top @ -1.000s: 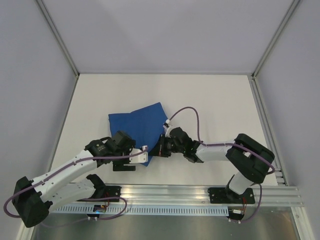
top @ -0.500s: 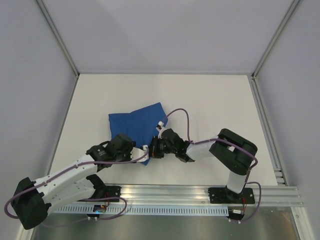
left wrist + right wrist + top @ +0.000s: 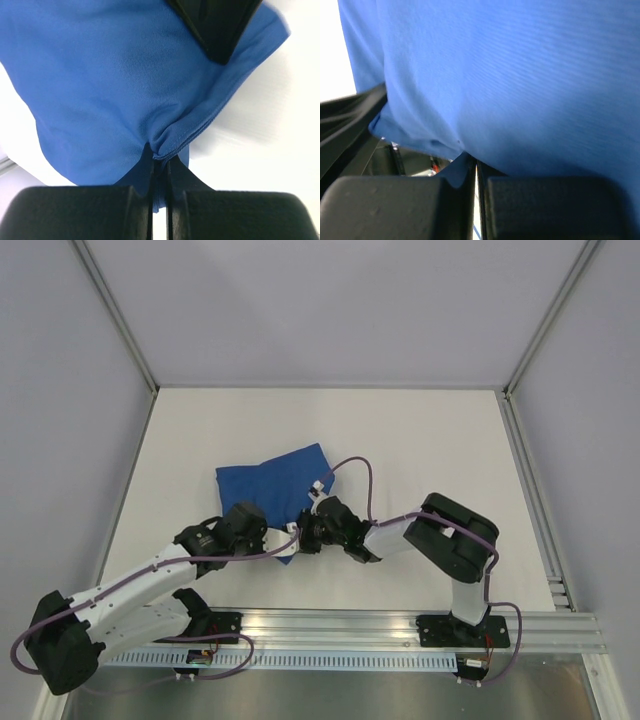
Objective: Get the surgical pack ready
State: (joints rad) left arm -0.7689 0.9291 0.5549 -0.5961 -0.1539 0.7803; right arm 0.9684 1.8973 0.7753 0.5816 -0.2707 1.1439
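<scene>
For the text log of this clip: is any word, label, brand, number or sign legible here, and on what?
No readable text. The blue drape is plain and the table carries no print; any marking on the left arm or right arm is too small to read.

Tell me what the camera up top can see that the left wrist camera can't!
Only the top camera shows the whole left arm and right arm, the white table, and the full shape of the folded royal-blue fabric drape. Only the left wrist camera shows, close up, the cloth's layered edge bunched into a pinch. Both show the left gripper shut on that blue cloth.
</scene>
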